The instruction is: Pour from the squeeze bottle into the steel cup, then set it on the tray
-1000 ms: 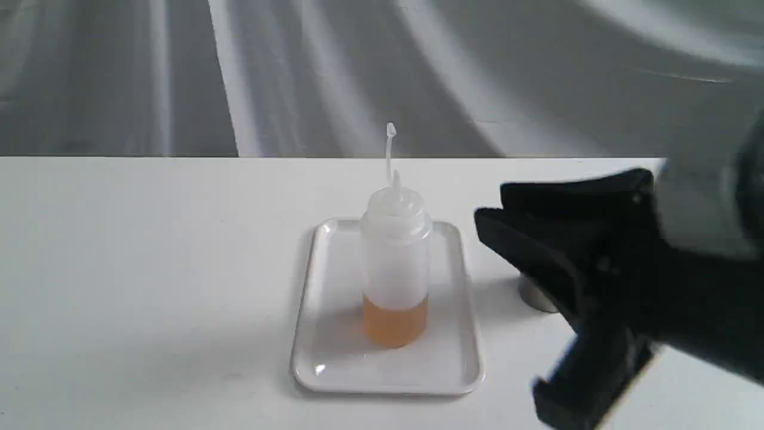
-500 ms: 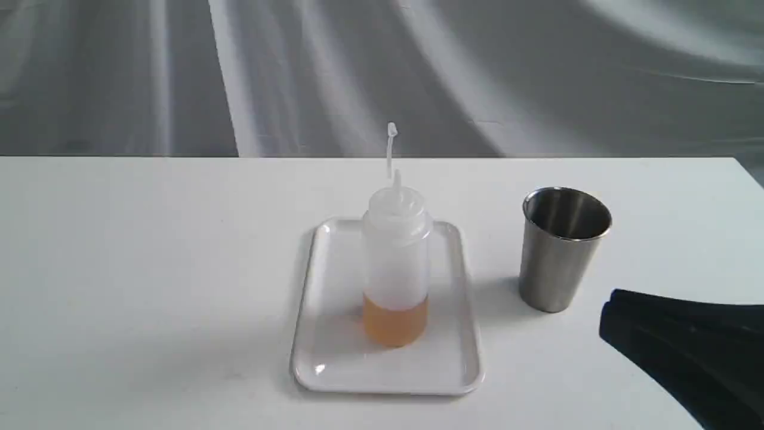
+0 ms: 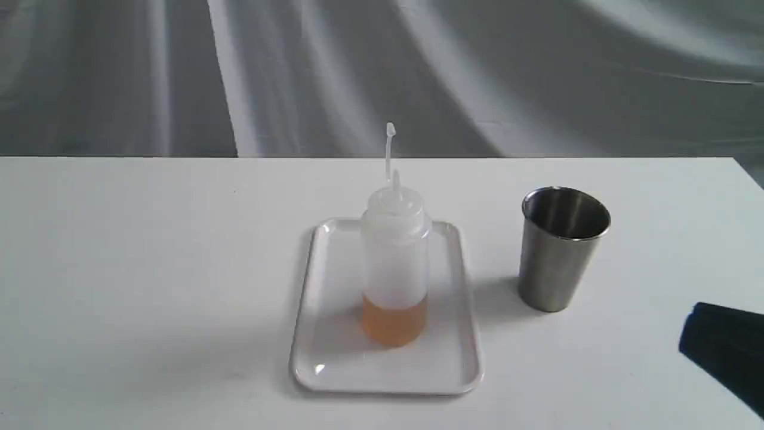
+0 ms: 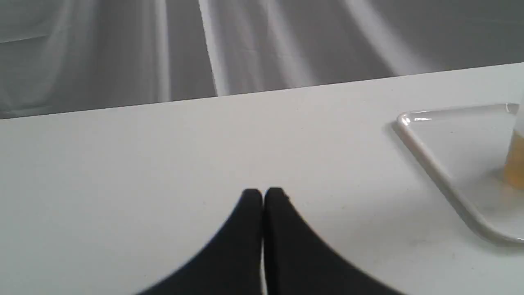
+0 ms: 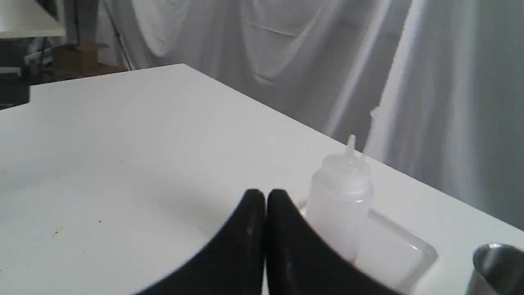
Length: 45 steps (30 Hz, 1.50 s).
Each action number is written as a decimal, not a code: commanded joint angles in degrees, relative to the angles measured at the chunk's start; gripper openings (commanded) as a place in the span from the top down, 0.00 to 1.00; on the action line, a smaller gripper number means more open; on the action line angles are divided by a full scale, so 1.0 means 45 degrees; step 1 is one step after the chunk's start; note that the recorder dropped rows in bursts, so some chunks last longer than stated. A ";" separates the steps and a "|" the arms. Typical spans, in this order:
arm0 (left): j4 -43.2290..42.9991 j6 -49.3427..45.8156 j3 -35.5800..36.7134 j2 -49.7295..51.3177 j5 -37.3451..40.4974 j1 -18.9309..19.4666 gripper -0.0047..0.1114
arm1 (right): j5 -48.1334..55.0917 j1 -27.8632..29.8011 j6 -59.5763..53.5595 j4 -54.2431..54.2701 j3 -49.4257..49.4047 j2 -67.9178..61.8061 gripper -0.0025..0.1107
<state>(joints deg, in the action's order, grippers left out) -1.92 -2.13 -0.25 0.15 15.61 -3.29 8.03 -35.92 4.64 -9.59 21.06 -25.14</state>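
Task status – placement condition met, pour not verifiable

The squeeze bottle [image 3: 394, 263] stands upright on the tray [image 3: 332, 340], near the tray's centre. Amber liquid fills only its lowest part. The tethered cap [image 3: 390, 129] is off the nozzle and points upward.

The steel cup [image 3: 561, 251] stands upright on the table [image 3: 149, 269], beside the tray on the right-arm side and not touching it. No liquid can be made out on the part of its inner wall that shows. The bottom is hidden, so it cannot be told whether anything was poured.

Right gripper [image 5: 265, 196]: jaws pressed together on nothing, at the table's edge and well apart from bottle and cup. Left gripper [image 4: 263, 194]: jaws likewise pressed together and empty, over bare table beside the tray.

Judgement: the layout fits a finished task – nothing is in hand and no step is under way
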 commanded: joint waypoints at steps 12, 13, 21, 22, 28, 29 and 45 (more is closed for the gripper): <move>0.0008 0.0019 0.0057 -0.0033 -0.0088 -0.0074 0.96 | 0.0163 0.5608 0.0074 0.0940 -0.2913 0.2475 0.98; 0.0008 0.0019 0.0057 -0.0033 -0.0088 -0.0074 0.96 | 0.0102 0.5771 0.0074 0.0940 -0.3063 0.2698 0.98; 0.0008 0.0019 0.0057 -0.0033 -0.0088 -0.0074 0.96 | -0.0015 0.6375 0.0074 0.0940 -0.4079 0.4358 0.98; 0.0008 0.0042 0.0057 -0.0033 -0.0088 -0.0074 0.96 | -0.0015 0.6375 0.0074 0.0940 -0.4208 0.4455 0.98; 0.0008 0.0066 0.0057 -0.0033 -0.0088 -0.0074 0.96 | 0.0016 0.6375 0.0074 0.0940 -0.4351 0.4491 0.98; 0.0008 0.0066 0.0057 -0.0033 -0.0088 -0.0074 0.96 | 0.0016 0.6375 0.0074 0.0940 -0.4351 0.4491 0.98; 0.0008 0.0040 0.0057 -0.0033 -0.0088 -0.0074 0.96 | 0.0230 0.6375 -0.0021 0.0948 -0.4351 0.5586 0.98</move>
<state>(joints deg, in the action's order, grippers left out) -1.92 -2.13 -0.25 0.15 15.61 -3.29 8.64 -7.74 4.64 -5.74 1.69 -0.62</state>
